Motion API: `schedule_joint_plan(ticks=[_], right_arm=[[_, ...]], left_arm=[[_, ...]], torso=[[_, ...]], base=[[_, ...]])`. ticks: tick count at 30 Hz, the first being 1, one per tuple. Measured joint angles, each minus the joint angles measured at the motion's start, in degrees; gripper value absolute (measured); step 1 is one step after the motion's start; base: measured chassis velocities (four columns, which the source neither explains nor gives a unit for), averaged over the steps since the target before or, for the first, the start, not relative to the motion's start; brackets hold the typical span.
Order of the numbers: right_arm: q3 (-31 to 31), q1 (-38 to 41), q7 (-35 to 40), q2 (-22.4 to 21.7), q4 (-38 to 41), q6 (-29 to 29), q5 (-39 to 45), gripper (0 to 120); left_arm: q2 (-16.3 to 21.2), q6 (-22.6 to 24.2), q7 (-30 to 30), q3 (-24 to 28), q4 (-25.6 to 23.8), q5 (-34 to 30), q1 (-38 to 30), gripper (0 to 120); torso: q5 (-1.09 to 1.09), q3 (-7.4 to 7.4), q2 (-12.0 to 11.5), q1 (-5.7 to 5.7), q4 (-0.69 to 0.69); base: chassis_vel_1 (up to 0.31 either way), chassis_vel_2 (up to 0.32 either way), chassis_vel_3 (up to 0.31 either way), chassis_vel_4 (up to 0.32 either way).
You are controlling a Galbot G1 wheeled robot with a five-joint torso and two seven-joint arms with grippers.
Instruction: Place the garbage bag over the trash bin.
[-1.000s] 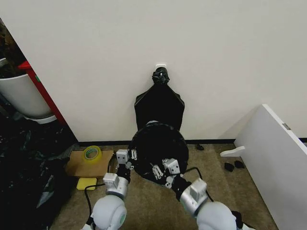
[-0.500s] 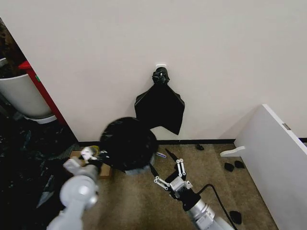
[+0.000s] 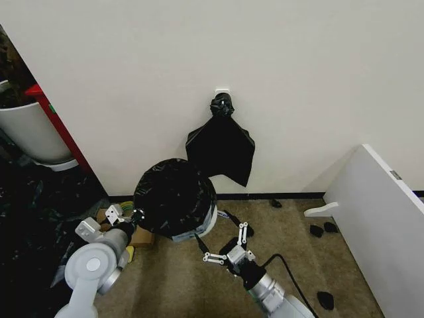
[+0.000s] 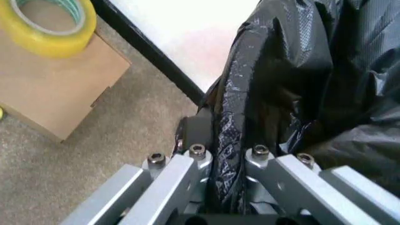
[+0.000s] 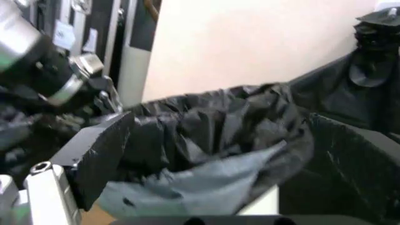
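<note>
Seating the garbage bag (image 3: 173,195) evenly calls for tension on both sides. In the head view, at lower centre-left, it drapes the trash bin (image 3: 207,222), whose white wall shows at lower right; the left gripper (image 3: 124,216) pinches the bag's left edge, while the right gripper (image 3: 227,247) hangs spread, just below. In the left wrist view, fingers (image 4: 187,164) clamp the film. In the right wrist view, the greyish rim (image 5: 206,180) sags and would want pulling down.

You have no text, label, brand or number to read here; the pale tags in the right wrist view seem too blurred to make out.
</note>
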Motion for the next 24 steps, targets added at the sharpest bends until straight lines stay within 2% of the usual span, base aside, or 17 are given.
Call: schedule_joint_plan(ticks=[5,14,18,24], right_arm=[[0.33,0.07,-0.98,-0.24,-0.54,0.69,0.33,100],[2.93,3.32,0.13,0.52,-7.79,1.41,-4.15,100],[5.27,4.15,-1.10,1.06,-11.17,4.63,-4.94,100],[8.13,5.86,-8.83,0.43,-16.83,10.86,-1.93,100]], left_arm=[[-0.20,0.57,-0.15,0.52,-0.42,0.14,-0.01,2],[-0.56,3.04,-1.56,0.50,-2.37,-2.44,0.01,2],[-0.34,3.91,-1.87,0.77,-2.23,-3.05,-0.32,2],[0.16,4.77,-2.32,-0.33,-1.90,-4.69,-0.97,2]], torso=[[0.00,0.00,0.00,0.00,-0.01],[0.01,0.00,0.00,0.00,0.00],[0.01,0.00,0.00,0.00,-0.01],[0.00,0.00,0.00,0.00,0.00]], base=[[0.000,0.000,0.000,0.000],[0.000,0.000,0.000,0.000],[0.000,0.000,0.000,0.000],[0.000,0.000,0.000,0.000]])
